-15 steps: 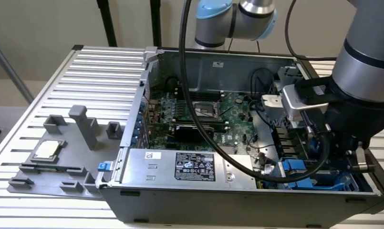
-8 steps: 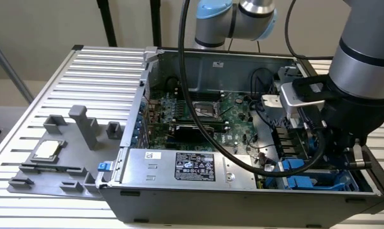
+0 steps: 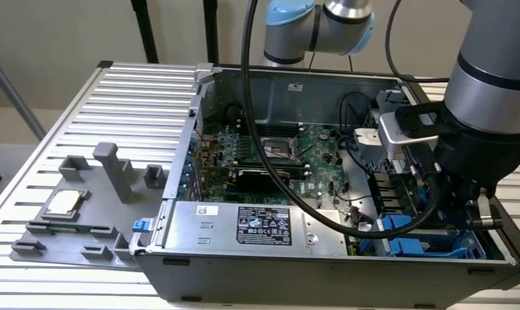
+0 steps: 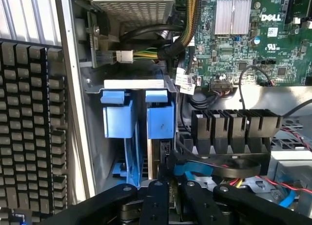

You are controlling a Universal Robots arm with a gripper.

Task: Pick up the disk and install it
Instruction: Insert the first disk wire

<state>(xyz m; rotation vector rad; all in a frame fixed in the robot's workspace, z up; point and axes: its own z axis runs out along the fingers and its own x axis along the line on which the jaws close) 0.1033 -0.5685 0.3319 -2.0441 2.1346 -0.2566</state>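
The disk (image 4: 160, 120), in its blue carrier, stands on edge in the drive bay (image 4: 134, 84) of the open computer case (image 3: 329, 258), beside another blue carrier (image 4: 117, 119). The gripper (image 4: 170, 186) sits directly over it, fingers closed on its edge. The motherboard (image 3: 269, 155) lies nearby, the power supply (image 3: 242, 226) beside the bay.

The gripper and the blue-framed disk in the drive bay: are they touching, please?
Cannot tell. In the wrist view the gripper sits right at the disk's near end, but the spot where they meet is too dark.
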